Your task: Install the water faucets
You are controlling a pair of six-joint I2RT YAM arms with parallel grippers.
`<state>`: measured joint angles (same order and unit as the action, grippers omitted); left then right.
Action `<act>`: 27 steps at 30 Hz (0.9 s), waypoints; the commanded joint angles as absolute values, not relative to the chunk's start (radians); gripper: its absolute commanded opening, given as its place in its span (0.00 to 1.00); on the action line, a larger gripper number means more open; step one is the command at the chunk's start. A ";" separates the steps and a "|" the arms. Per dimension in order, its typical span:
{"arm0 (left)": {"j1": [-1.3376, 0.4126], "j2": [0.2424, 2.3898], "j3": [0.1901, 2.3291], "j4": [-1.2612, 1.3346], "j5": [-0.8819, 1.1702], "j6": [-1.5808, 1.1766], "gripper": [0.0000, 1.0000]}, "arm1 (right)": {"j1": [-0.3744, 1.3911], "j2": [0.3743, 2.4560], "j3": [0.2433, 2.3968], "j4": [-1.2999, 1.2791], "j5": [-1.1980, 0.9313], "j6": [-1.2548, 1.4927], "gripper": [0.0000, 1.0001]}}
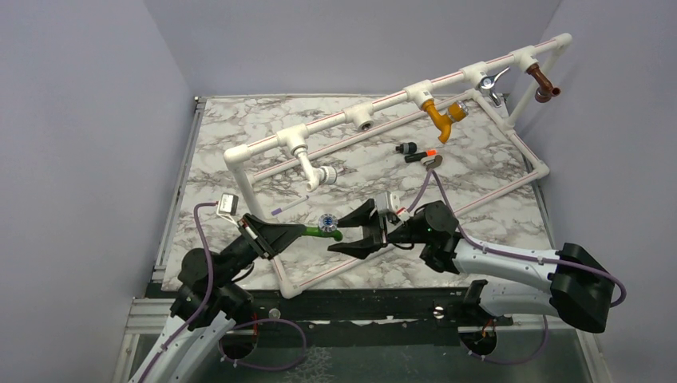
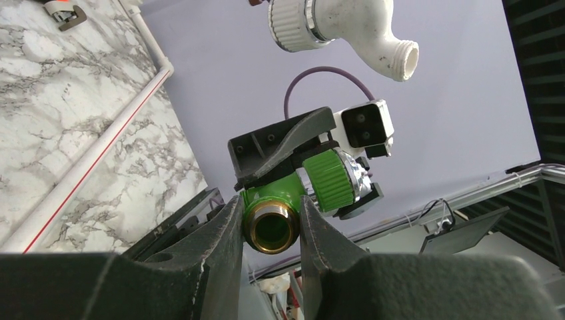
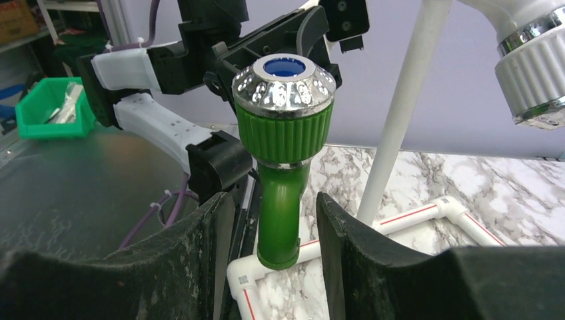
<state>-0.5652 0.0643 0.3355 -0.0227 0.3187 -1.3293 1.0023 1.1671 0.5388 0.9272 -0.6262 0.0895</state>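
The green faucet (image 1: 323, 230) hangs in the air above the table's front, between my two grippers. My left gripper (image 1: 297, 232) is shut on its brass threaded end (image 2: 270, 230), one finger on each side. The ribbed green collar (image 2: 330, 180) and silver knob (image 3: 283, 83) with a blue centre stand clear of the fingers. My right gripper (image 3: 273, 200) straddles the green spout (image 3: 280, 213) with a gap on both sides, so it is open and not touching. In the top view the right gripper (image 1: 355, 230) faces the left one across the faucet.
The white pipe frame (image 1: 375, 104) with red stripes crosses the marble table (image 1: 239, 128). It carries a white faucet (image 1: 315, 171), a yellow one (image 1: 441, 116), a chrome one (image 1: 491, 84) and a brown one (image 1: 543, 84). An open socket (image 1: 365, 121) shows mid-pipe. Small loose parts (image 1: 419, 153) lie behind.
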 commanded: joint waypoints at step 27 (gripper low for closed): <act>-0.568 0.051 0.324 0.022 0.292 -1.384 0.00 | 1.006 1.205 0.586 0.988 -0.631 0.058 0.09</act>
